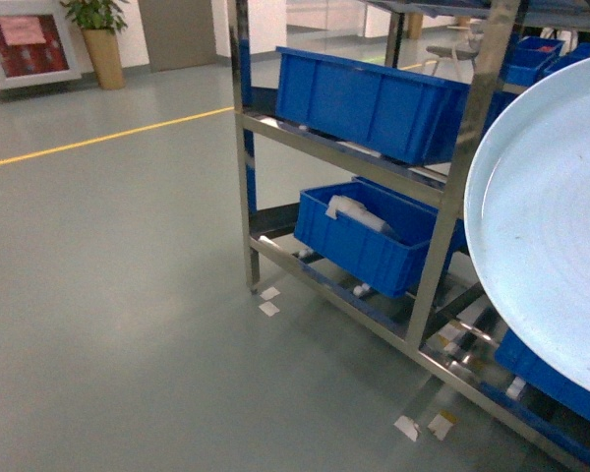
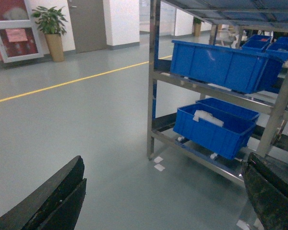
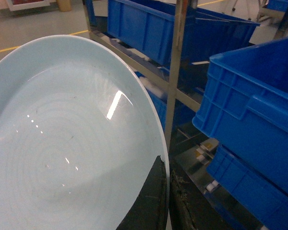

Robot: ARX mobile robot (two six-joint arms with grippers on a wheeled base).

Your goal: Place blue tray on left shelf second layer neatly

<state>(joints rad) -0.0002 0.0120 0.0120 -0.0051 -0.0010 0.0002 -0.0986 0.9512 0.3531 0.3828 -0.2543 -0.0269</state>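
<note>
our right gripper (image 3: 167, 201) clamps the rim of the blue tray (image 1: 546, 226), holding it tilted up in the air just in front of the steel shelf (image 1: 442, 187) with its blue crates (image 1: 374, 98); our left gripper (image 2: 163, 201) hangs spread wide, empty
</note>
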